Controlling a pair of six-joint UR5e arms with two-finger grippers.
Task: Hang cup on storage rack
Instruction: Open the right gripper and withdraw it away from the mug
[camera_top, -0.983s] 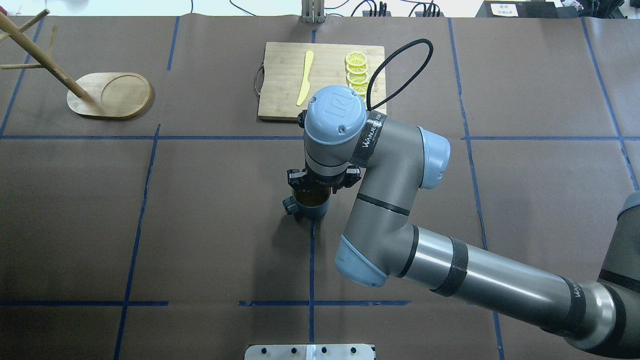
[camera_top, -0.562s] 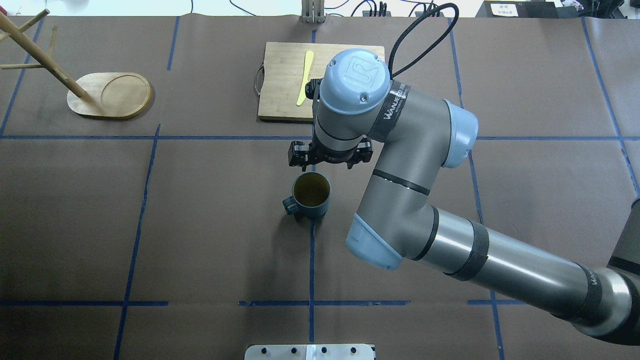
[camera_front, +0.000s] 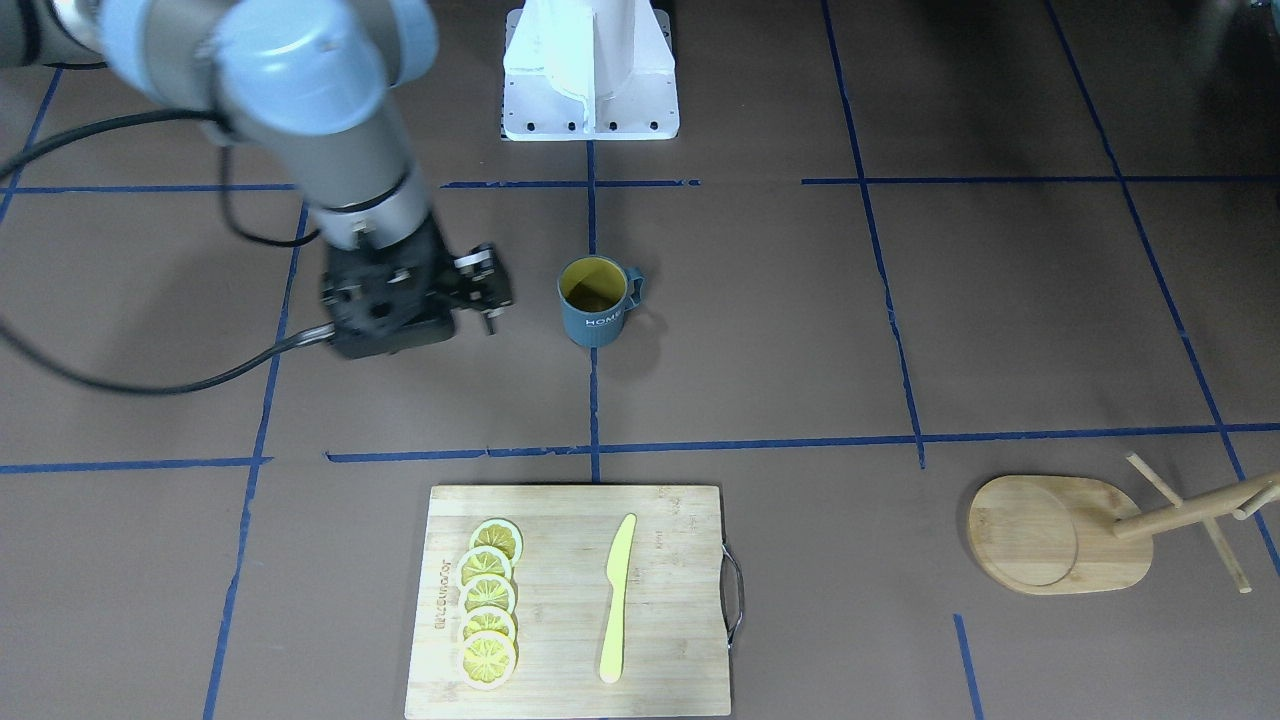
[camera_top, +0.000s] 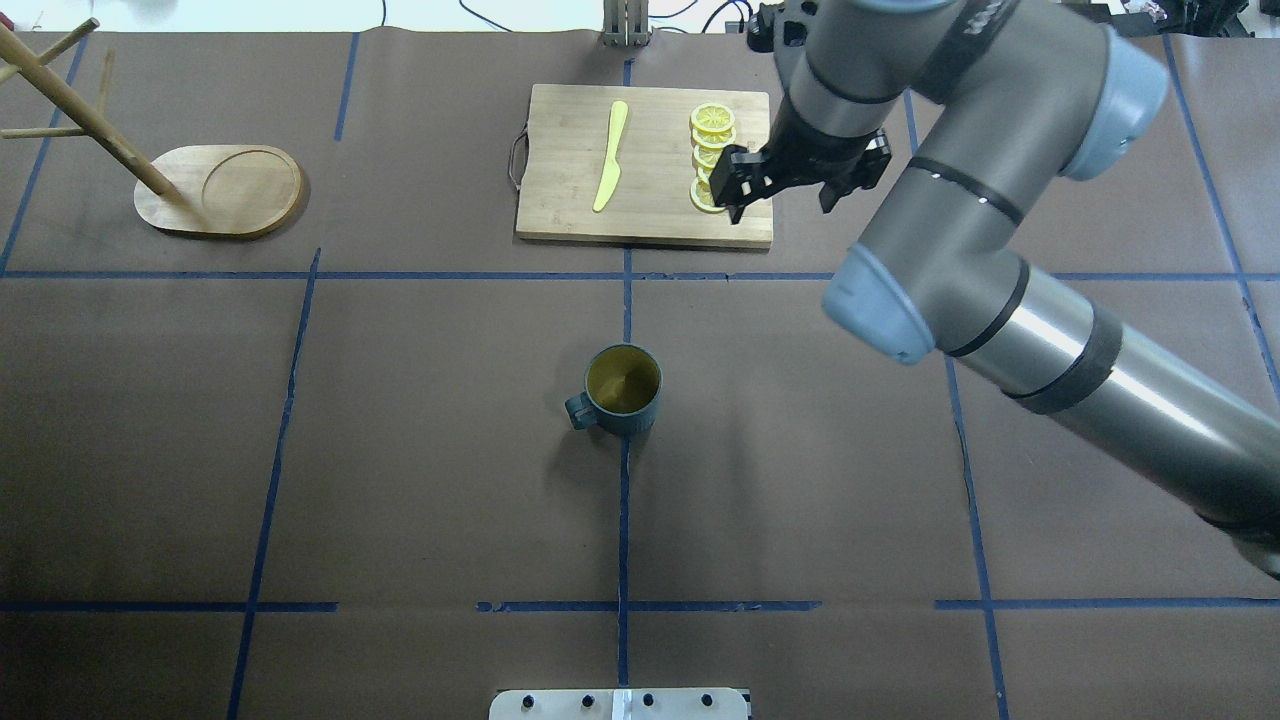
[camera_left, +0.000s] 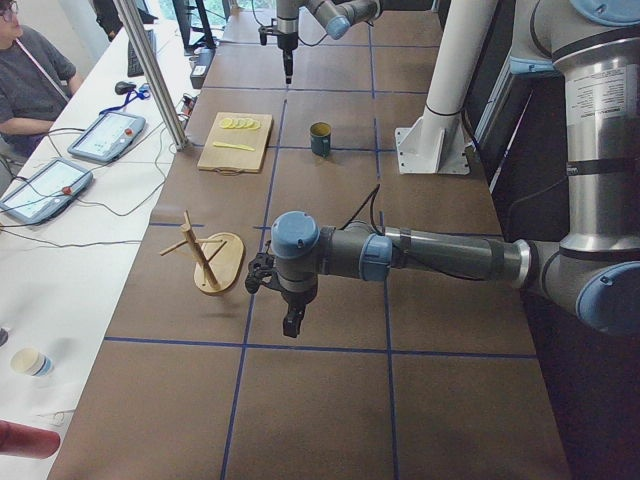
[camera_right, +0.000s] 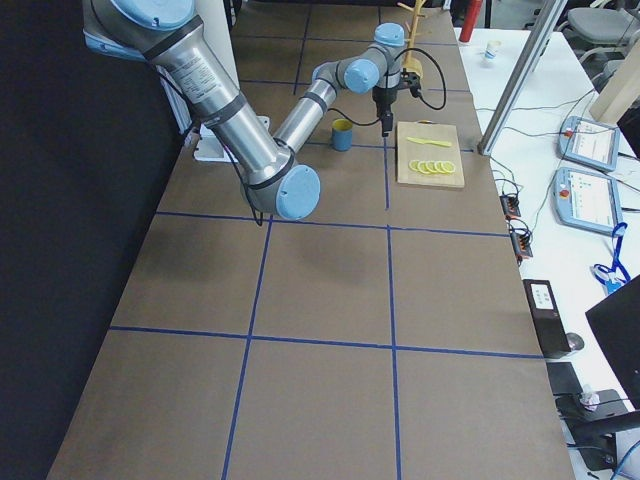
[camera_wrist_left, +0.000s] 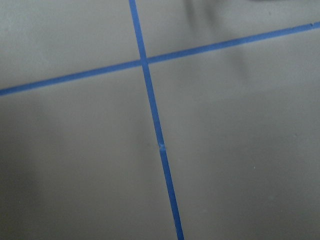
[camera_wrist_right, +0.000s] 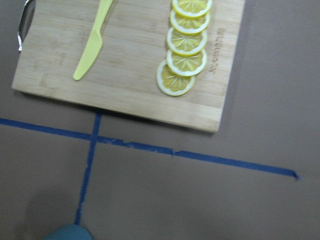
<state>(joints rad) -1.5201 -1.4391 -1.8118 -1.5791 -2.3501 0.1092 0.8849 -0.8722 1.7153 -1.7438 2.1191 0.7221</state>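
The dark grey-blue cup (camera_top: 622, 390) with its yellow inside stands upright on the brown table at the middle, handle toward the overhead view's left. It also shows in the front-facing view (camera_front: 593, 300). The wooden storage rack (camera_top: 220, 190) stands at the far left, its post and pegs leaning out of frame; it also shows in the front-facing view (camera_front: 1060, 530). My right gripper (camera_top: 790, 195) is open and empty, high above the cutting board's right edge, well away from the cup. My left gripper (camera_left: 290, 325) hangs over bare table near the rack; I cannot tell if it is open or shut.
A bamboo cutting board (camera_top: 560, 170) at the back middle carries a yellow knife (camera_top: 610, 155) and several lemon slices (camera_top: 712, 125). Blue tape lines cross the table. The robot's base plate (camera_top: 620, 703) sits at the near edge.
My right gripper was down over the cup, then let it go, rose, and moved back and to the right over the cutting board. The cup stays upright in place.
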